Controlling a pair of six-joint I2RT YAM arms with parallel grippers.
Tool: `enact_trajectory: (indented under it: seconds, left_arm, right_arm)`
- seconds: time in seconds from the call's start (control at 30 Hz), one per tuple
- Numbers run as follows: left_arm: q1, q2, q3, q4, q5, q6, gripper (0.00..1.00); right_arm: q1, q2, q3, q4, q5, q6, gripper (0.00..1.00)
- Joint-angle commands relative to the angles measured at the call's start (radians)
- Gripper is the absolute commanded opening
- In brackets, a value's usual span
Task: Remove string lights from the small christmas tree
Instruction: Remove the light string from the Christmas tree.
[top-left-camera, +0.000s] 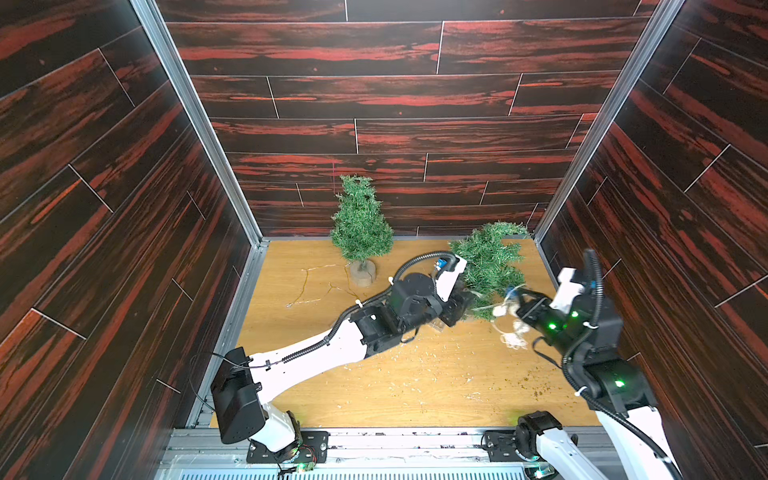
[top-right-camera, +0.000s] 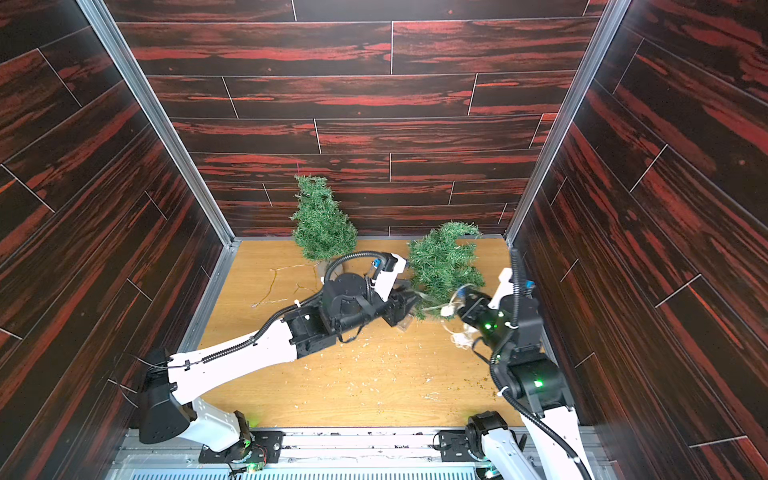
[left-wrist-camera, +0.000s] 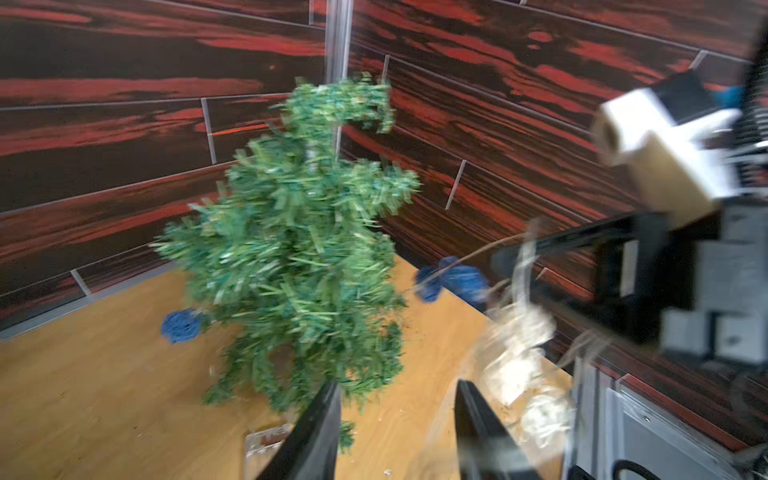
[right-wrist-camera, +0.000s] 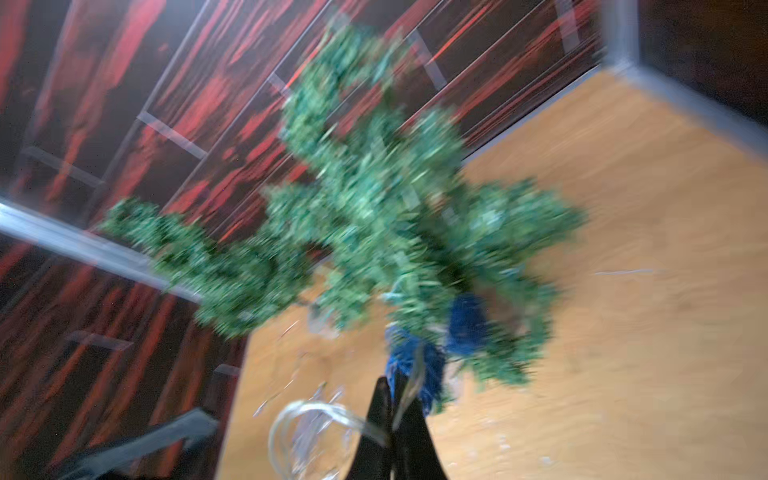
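One strand of string lights (right-wrist-camera: 465, 320) beside the tree (left-wrist-camera: 291, 249) is clamped in the right gripper (right-wrist-camera: 397, 395); the left gripper (left-wrist-camera: 397, 386) stands apart near the tree.

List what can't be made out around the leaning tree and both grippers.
- Leaning tree: its base is hidden behind the left gripper in both top views.
- Right gripper: shut, but motion blur in the right wrist view hides whether the blue-ball strand is pinched.
- Clear box: blurred and cut off at the left wrist picture's edge.
- Loose thin strand: too fine in the top views to tell its ornaments.
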Motion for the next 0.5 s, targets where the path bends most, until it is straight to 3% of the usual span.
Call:
enact_trajectory:
  seconds: [0.0, 0.23, 0.47]
  left_arm:
    - [0.036, -0.011, 0.004, -0.001, 0.037, -0.023, 0.50]
    - [0.052, -0.001, 0.016, -0.037, 0.037, 0.027, 0.62]
    - [0.076, 0.006, 0.013, -0.038, 0.029, 0.036, 0.62]
  right_arm:
    - [-0.071, 0.001, 0.029, -0.071, 0.025, -0.072, 0.00]
    - [-0.254, 0.068, 0.021, 0.031, -0.118, -0.081, 0.00]
    - [-0.277, 0.215, 0.112, 0.129, -0.187, -0.077, 0.00]
